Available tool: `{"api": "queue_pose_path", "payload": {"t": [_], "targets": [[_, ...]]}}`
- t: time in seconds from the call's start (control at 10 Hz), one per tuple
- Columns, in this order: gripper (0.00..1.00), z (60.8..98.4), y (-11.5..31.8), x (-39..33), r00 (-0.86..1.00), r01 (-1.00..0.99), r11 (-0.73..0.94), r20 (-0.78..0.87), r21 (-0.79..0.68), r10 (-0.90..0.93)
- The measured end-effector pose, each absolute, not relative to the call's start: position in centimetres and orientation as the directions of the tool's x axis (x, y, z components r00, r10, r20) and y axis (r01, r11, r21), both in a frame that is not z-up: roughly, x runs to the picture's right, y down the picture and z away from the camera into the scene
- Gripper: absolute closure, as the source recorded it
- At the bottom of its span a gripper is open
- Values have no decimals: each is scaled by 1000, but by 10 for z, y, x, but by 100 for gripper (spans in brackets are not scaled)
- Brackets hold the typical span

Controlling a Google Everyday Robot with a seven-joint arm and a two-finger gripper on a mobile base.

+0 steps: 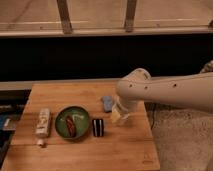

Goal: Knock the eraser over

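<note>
The eraser is a small black block with two pale stripes. It stands upright on the wooden table, just right of the green bowl. My gripper hangs from the white arm, which reaches in from the right. It is well above the table, a short way right of the eraser and slightly behind it, apart from it. The gripper sits in front of the clear plastic cup and partly hides it.
A flat pale blue piece lies behind the eraser, next to the arm. The bowl holds a red-brown item. A white bottle lies at the table's left. The table's right edge is a short way right of the cup.
</note>
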State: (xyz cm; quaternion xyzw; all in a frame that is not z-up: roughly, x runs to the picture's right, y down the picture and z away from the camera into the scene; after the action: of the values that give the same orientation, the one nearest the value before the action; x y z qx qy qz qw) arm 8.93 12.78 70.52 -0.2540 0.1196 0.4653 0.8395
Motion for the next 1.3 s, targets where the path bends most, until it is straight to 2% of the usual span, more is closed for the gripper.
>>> {"api": "queue_pose_path", "payload": {"t": [0.6, 1.3], "targets": [[26, 712, 143, 75, 555, -830, 432, -455, -352, 696], [26, 694, 154, 56, 593, -803, 450, -454, -389, 665]]}}
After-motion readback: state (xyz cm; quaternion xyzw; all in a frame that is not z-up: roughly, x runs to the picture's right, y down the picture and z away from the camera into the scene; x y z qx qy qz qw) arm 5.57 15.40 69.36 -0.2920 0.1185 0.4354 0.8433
